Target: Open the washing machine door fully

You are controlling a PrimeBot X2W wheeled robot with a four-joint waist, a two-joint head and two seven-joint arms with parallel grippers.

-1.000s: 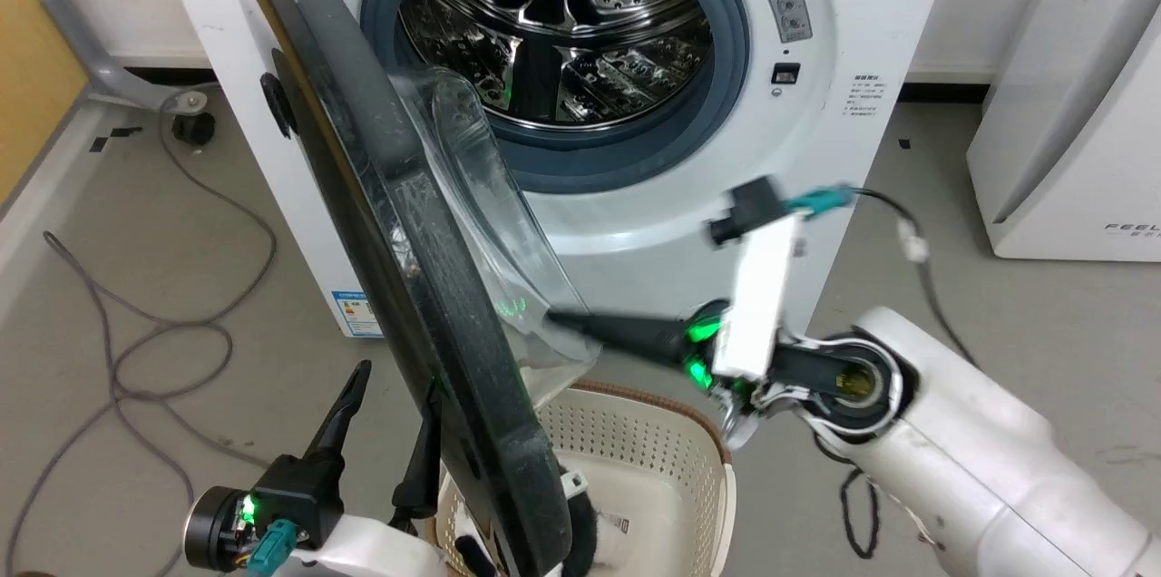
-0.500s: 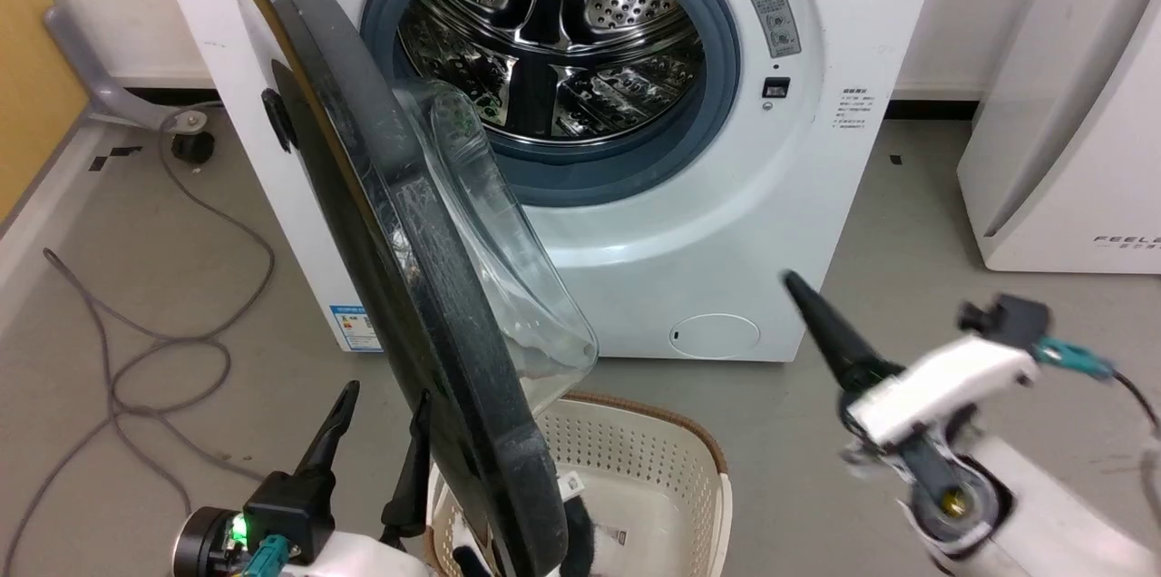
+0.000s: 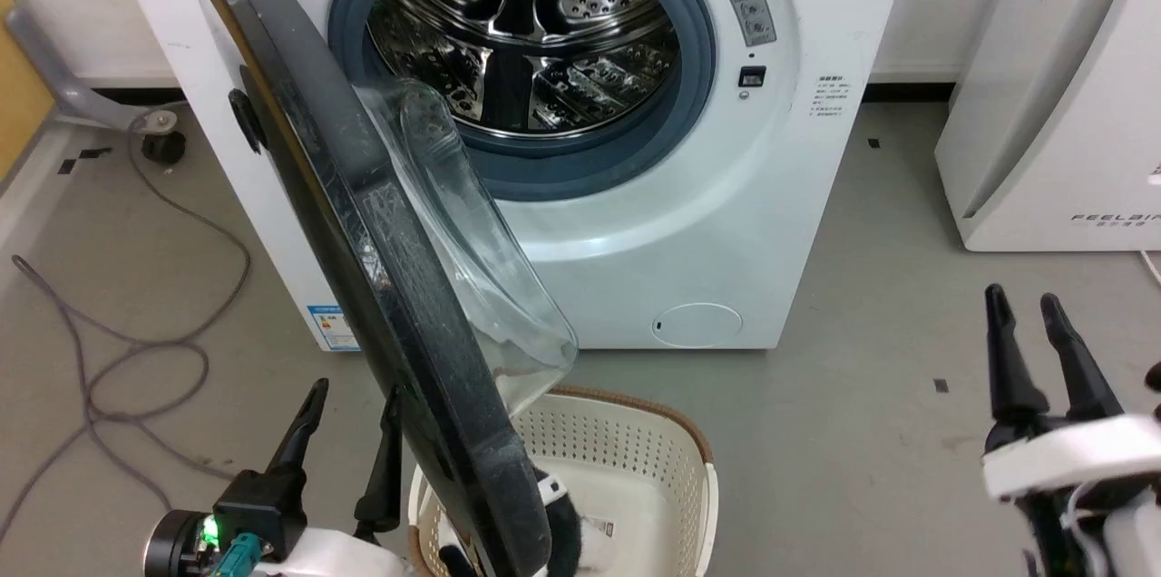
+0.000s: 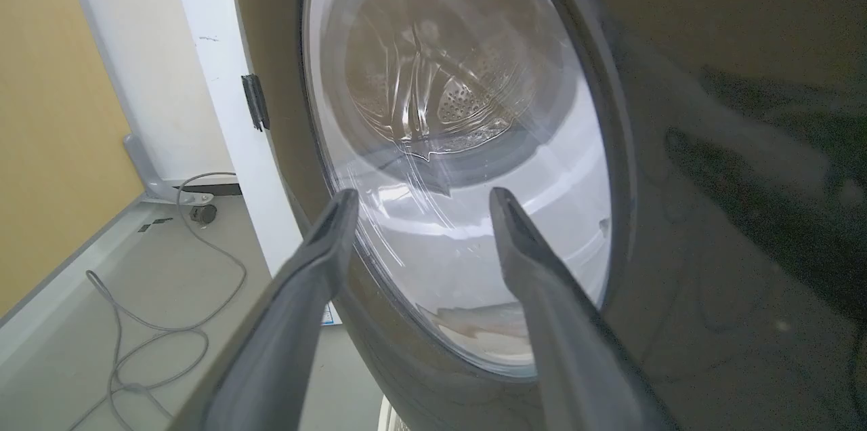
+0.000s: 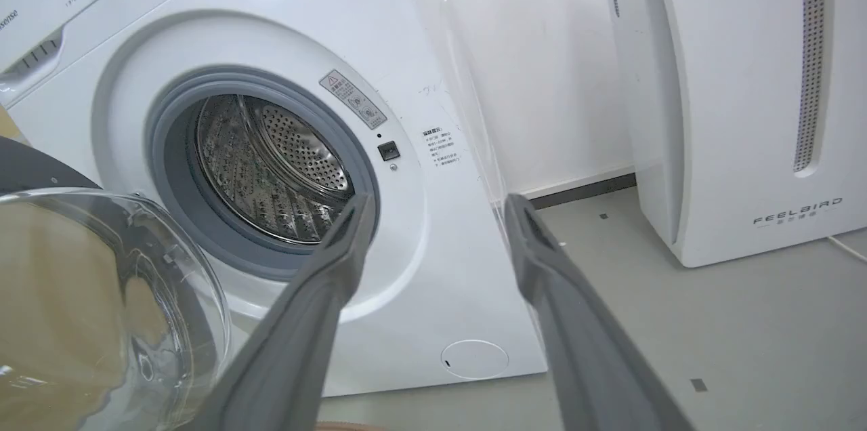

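The white washing machine (image 3: 717,214) stands with its steel drum (image 3: 526,42) exposed. Its black round door (image 3: 354,223) is swung out on its left hinge, edge-on to me, with the clear glass bowl (image 3: 472,268) bulging toward the drum. My left gripper (image 3: 352,400) is open at the lower left, just beside the door's outer face. In the left wrist view the left gripper (image 4: 421,195) points at the door's window (image 4: 460,112); contact cannot be told. My right gripper (image 3: 1022,296) is open and empty at the lower right, well apart from the door. The right gripper (image 5: 440,202) faces the machine (image 5: 420,45).
A cream perforated laundry basket (image 3: 676,459) sits on the floor under the door's lower edge. Grey cables (image 3: 136,350) loop on the floor at the left. A white FEELBAIRD appliance (image 3: 1043,105) stands to the right of the machine. Open grey floor lies between them.
My right gripper has left the inner side of the glass bowl and swung back to the lower right, fingers now pointing up. The door's angle looks unchanged; the camera shifted slightly.
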